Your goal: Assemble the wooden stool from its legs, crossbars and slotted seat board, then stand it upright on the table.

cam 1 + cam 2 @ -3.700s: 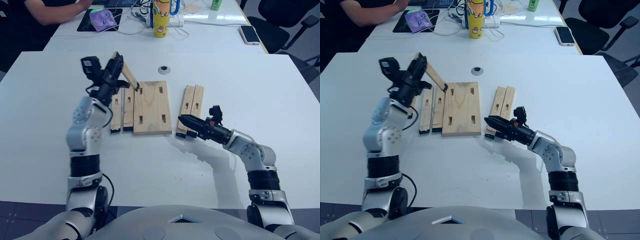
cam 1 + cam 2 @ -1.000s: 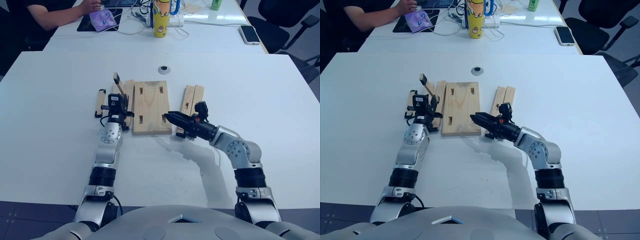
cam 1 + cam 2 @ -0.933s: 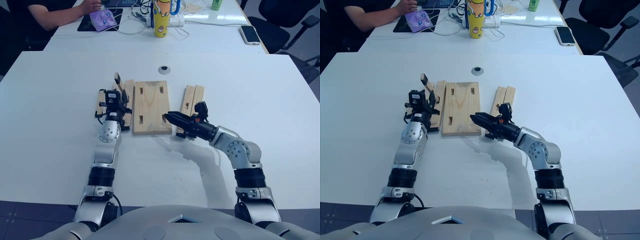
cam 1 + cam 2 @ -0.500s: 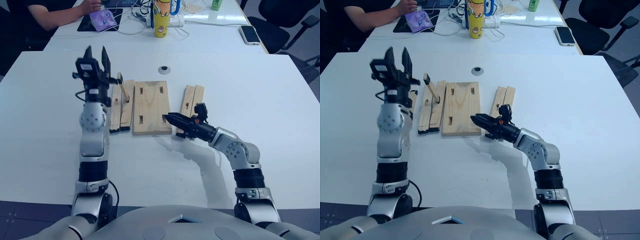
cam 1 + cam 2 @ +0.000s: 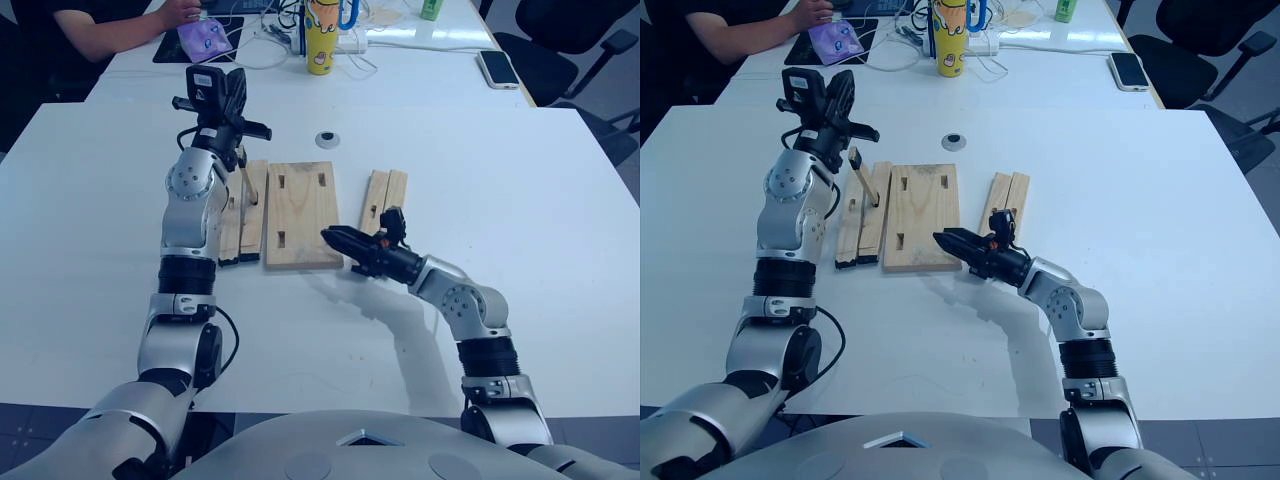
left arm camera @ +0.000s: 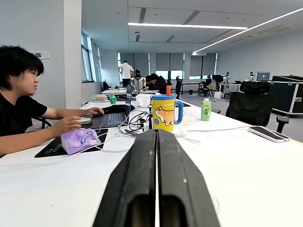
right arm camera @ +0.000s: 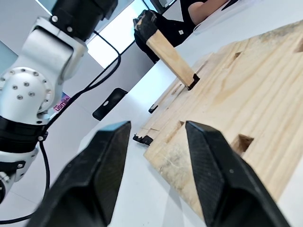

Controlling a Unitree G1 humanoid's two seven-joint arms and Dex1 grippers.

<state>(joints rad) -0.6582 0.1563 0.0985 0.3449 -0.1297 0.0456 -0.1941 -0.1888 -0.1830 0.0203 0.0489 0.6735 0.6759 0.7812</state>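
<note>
While our left gripper (image 6: 156,136) hovers empty, fingers pressed together, above the leg pieces (image 5: 246,212), our right gripper (image 5: 331,237) sits low at the near corner of the flat slotted seat board (image 5: 303,205), fingers apart, without touching it, and a crossbar (image 5: 866,180) stands tilted in a leg slot.

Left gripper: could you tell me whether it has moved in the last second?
Yes: the left gripper has shifted a little to the right.
</note>
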